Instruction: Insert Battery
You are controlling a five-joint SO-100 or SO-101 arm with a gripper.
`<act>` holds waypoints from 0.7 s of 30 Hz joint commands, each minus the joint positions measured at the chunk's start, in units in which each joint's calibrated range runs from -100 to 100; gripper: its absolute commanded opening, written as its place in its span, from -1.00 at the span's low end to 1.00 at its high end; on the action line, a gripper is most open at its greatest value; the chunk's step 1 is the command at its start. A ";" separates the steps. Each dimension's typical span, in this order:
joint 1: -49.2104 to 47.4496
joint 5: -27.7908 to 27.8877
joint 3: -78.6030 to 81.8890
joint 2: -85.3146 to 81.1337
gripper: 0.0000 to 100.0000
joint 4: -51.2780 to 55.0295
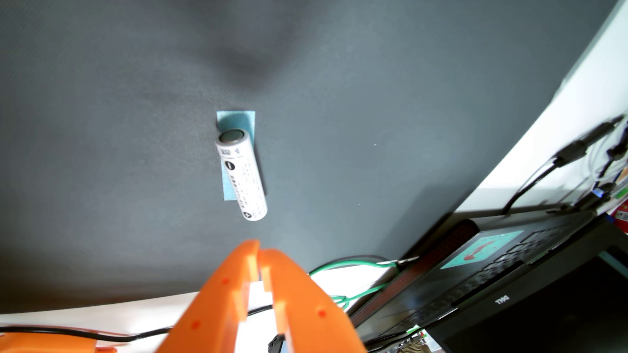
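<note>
A white cylindrical battery (242, 174) with black print lies on the dark grey mat, partly over a light blue rectangle of tape (236, 122). Its flat grey end points up the wrist view, its plus-marked end down. My orange gripper (260, 251) enters from the bottom edge, its fingertips touching, shut on nothing. The tips sit just below the battery's plus end, apart from it. No battery holder shows in this view.
A black Dell laptop (509, 295) with a teal sticker lies open at the lower right, off the grey mat (102, 135). Green wire (350, 264) and black cables run along the white table below the mat. More cables (577, 146) cluster at the right edge.
</note>
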 commanded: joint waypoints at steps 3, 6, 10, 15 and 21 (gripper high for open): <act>2.85 3.24 -2.06 1.06 -0.97 -0.26; 7.10 5.05 -2.42 1.14 -0.94 -0.60; 10.76 7.21 -2.15 1.22 -0.77 -0.77; 11.35 7.93 -1.61 3.81 -0.74 -1.10; 11.47 9.89 -2.42 9.48 -0.74 -1.95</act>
